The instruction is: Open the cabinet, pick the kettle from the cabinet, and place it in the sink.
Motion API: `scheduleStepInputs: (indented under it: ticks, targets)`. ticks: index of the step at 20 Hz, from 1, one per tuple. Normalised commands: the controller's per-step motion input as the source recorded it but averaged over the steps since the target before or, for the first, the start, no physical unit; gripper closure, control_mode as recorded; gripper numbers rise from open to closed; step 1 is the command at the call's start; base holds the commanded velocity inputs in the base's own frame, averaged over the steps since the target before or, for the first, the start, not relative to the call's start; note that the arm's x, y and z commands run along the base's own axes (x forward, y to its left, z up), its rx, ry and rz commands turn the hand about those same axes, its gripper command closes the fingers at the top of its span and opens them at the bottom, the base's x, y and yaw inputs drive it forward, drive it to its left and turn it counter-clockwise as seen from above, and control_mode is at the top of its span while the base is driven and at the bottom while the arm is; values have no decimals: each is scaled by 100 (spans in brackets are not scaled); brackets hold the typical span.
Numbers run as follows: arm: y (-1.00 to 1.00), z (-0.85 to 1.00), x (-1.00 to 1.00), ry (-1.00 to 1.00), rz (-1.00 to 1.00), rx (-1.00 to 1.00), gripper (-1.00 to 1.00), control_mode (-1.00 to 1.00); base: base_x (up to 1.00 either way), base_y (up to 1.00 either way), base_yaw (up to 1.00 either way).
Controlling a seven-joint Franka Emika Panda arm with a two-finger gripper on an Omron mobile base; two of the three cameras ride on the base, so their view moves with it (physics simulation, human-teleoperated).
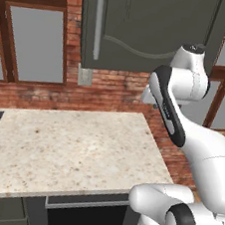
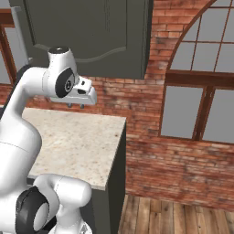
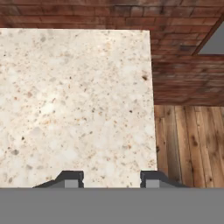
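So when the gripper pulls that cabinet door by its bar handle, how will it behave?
The cabinet door is shut and looks stiff, so it will probably swing as one piece. Its bar handle looks smooth, so the gripper might slip.

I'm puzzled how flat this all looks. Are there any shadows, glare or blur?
Left base view: sharp, even light, no glare on the cabinet. Right base view: no shadow visible on the counter beneath the hand. Hand view: the counter is slightly soft and grainy, no shadow visible.
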Motion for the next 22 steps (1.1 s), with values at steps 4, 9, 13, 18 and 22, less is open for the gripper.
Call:
scheduleStepInputs:
  ticks: [4,9,13,18,22]
  targets:
    - [0,0,-5,-1,1,0,-100,-100,0,0,0]
    - [5,2,-17,-16,4,0,-100,-100,0,0,0]
    - [15,15,-20,-26,0,0,-100,-100,0,0,0]
    - [24,27,-16,-18,-1,-3,-100,-100,0,0,0]
    - [27,35,-9,-6,-3,-1,-100,-100,0,0,0]
